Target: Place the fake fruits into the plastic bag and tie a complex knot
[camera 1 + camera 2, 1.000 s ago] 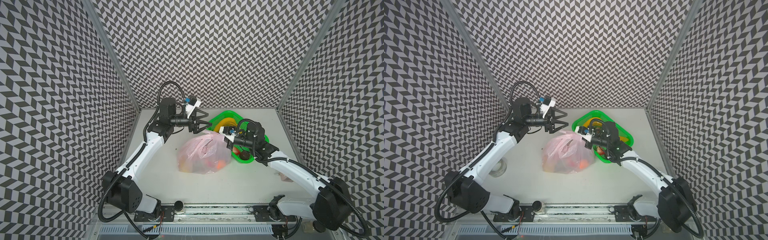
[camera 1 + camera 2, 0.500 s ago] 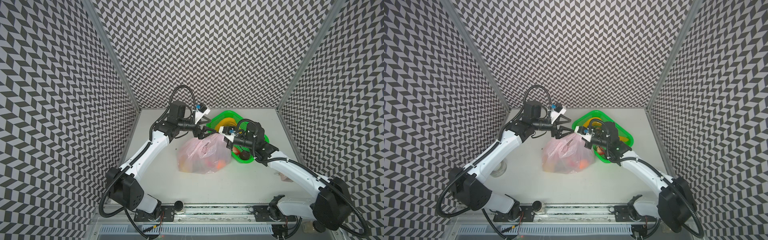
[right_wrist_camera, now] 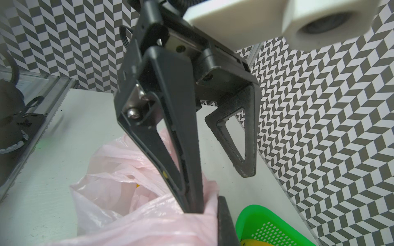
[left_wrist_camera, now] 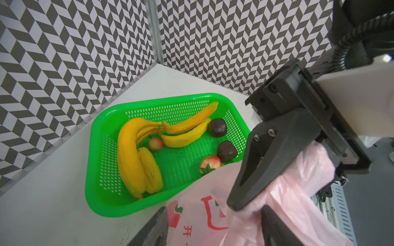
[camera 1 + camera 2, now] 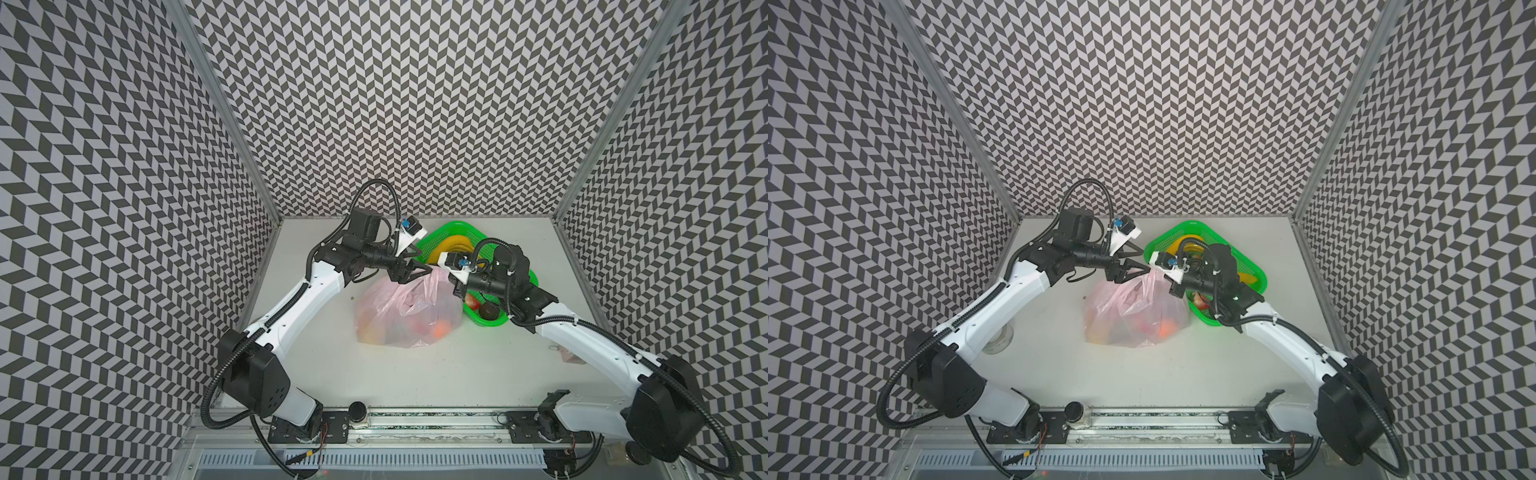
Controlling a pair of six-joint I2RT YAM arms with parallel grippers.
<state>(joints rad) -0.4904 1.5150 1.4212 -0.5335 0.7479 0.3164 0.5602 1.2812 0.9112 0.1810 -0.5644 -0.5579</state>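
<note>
Bag: the plastic bag [image 5: 409, 316] lies at the centre of the table [image 5: 415, 374]; orange and red fruits [image 5: 441, 330] show through it.
Basket: the green basket [image 5: 444, 231] stands just beside the bag at 2 o'clock; it holds bananas [image 4: 136, 153], two dark balls [image 4: 227, 150] and a strawberry [image 4: 210, 163].
Left jaws: the left gripper [image 3: 221, 193] is at 12 o'clock of the bag, jaws wide; one finger [image 3: 181, 106] pushes into the raised handle [image 4: 302, 170], the other is free.
Right jaws: the right gripper [image 4: 236, 200] is at 1 o'clock, closed on the same handle.
</note>
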